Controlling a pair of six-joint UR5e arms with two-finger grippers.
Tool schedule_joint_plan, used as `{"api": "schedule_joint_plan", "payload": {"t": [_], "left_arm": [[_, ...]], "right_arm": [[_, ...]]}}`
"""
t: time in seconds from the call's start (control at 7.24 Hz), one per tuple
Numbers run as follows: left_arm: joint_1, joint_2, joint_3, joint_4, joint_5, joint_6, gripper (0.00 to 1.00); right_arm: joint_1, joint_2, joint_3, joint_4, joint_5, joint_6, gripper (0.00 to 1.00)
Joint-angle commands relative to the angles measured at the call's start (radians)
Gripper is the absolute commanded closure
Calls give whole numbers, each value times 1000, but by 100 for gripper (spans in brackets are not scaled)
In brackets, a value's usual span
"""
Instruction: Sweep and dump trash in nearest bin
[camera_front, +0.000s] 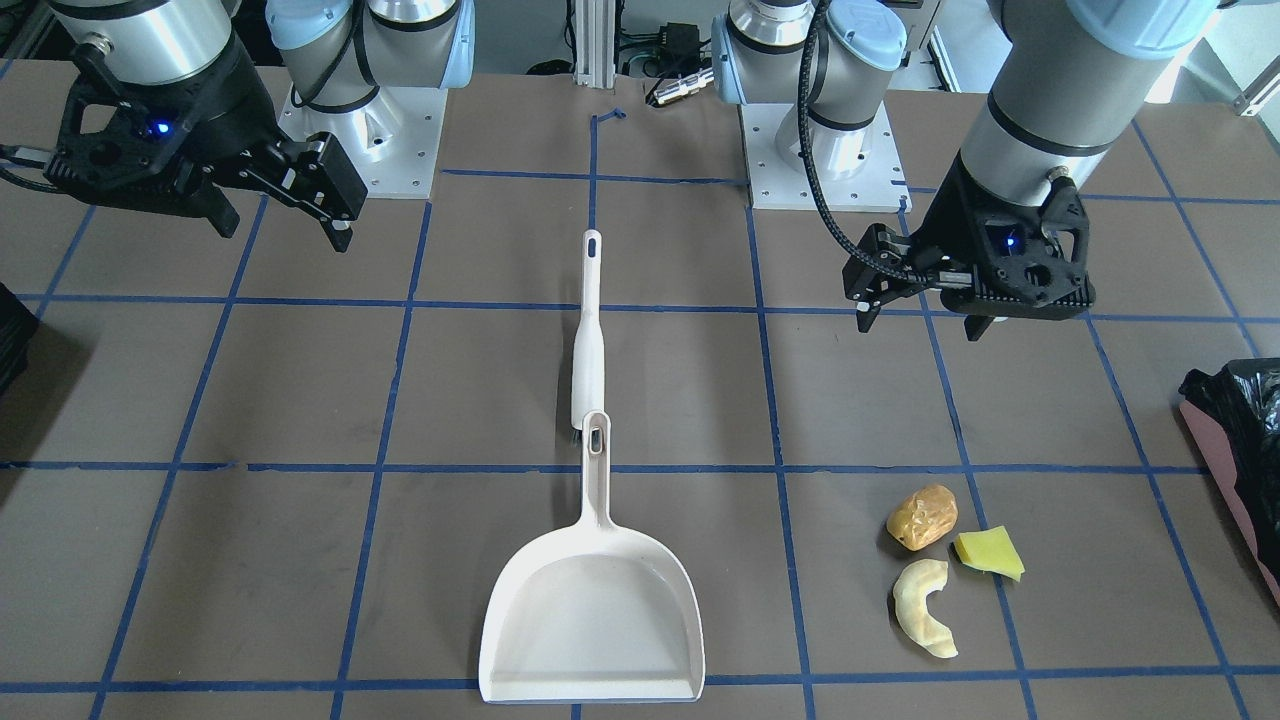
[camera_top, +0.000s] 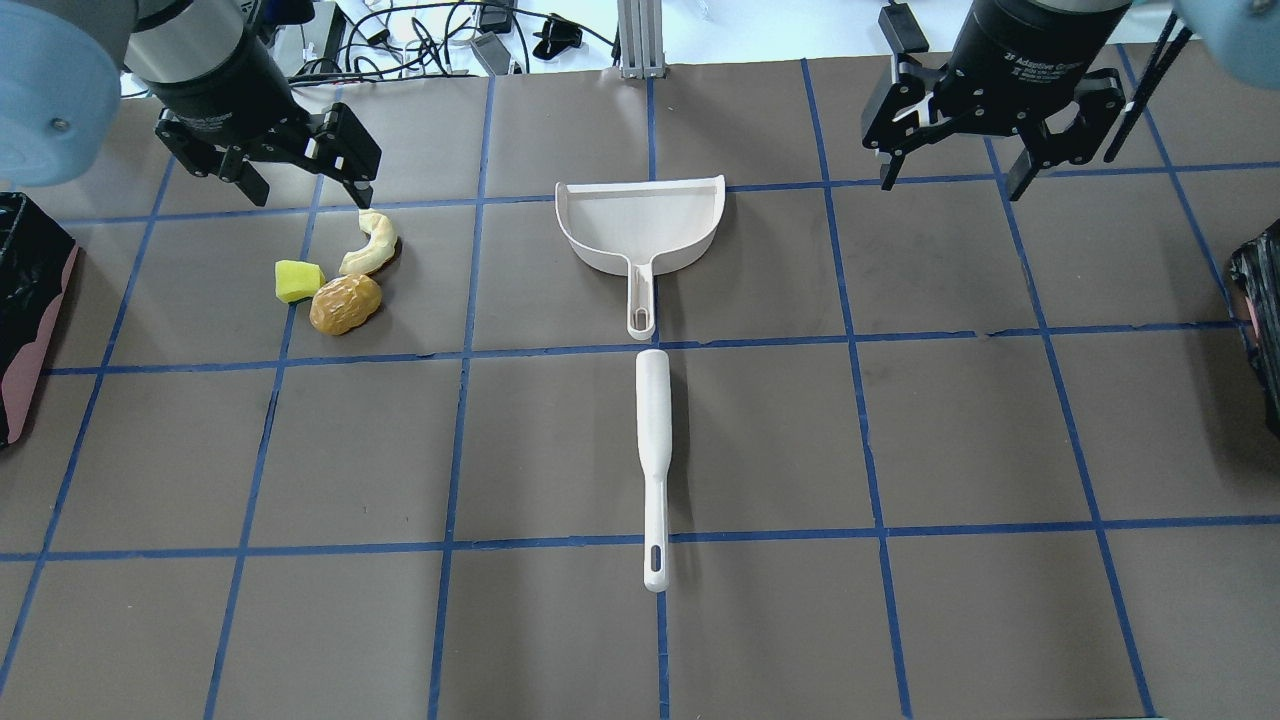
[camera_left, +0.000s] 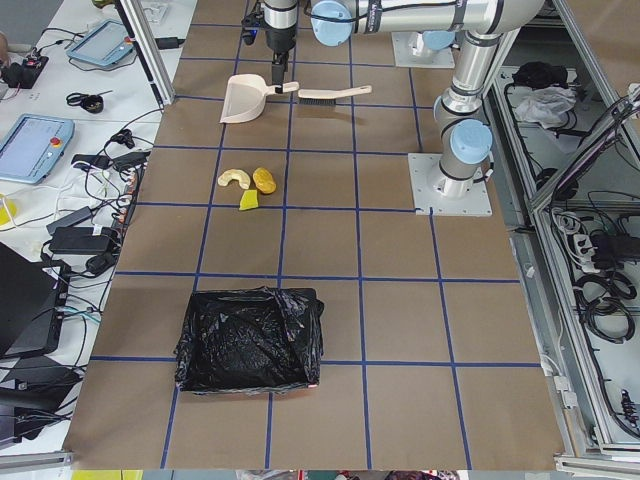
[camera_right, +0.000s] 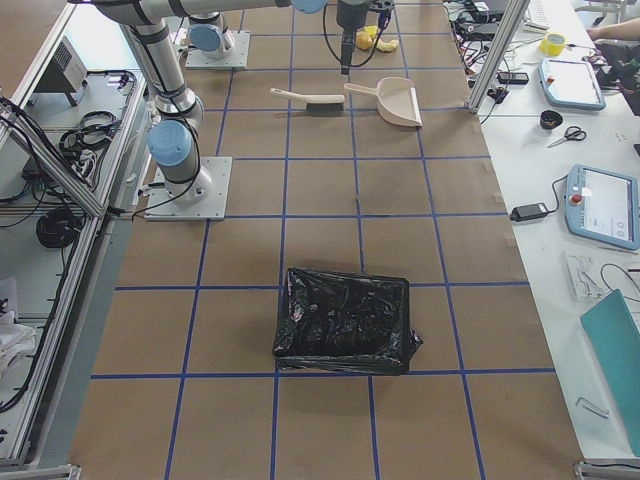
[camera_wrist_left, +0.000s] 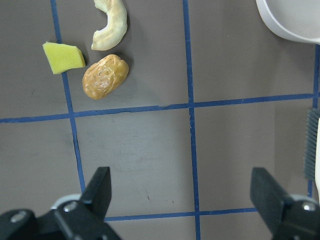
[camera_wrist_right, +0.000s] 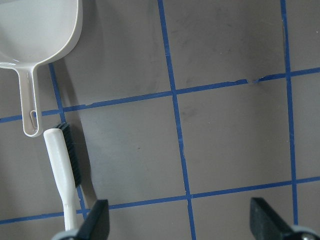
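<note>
The trash lies together on the table: a golden-brown chunk (camera_top: 345, 303), a cream crescent (camera_top: 370, 245) and a yellow wedge (camera_top: 298, 280). They also show in the left wrist view, with the chunk (camera_wrist_left: 105, 76) nearest. My left gripper (camera_top: 308, 195) hovers open and empty short of them. The bin (camera_top: 30, 300), pink-sided with a black bag, stands at the table's left edge. A white dustpan (camera_top: 640, 225) and a white brush (camera_top: 653, 450) lie in line at the middle. My right gripper (camera_top: 950, 185) hovers open and empty to the right of the dustpan.
A second black-bagged bin (camera_top: 1262, 320) stands at the table's right edge. The brown table (camera_top: 900, 450) is marked with blue tape squares. The arm bases (camera_front: 360, 130) are at the robot's side. Cables and tablets lie past the far edge.
</note>
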Motion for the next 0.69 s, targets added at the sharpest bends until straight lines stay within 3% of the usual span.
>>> {"api": "schedule_joint_plan", "payload": {"t": [0.0, 0.55], "left_arm": [[2, -10, -5, 15, 2, 4, 0], [12, -9, -5, 48, 3, 4, 0]], "right_arm": [[-1, 0, 0, 0, 0, -2, 0], [-1, 0, 1, 1, 0, -5, 0]]}}
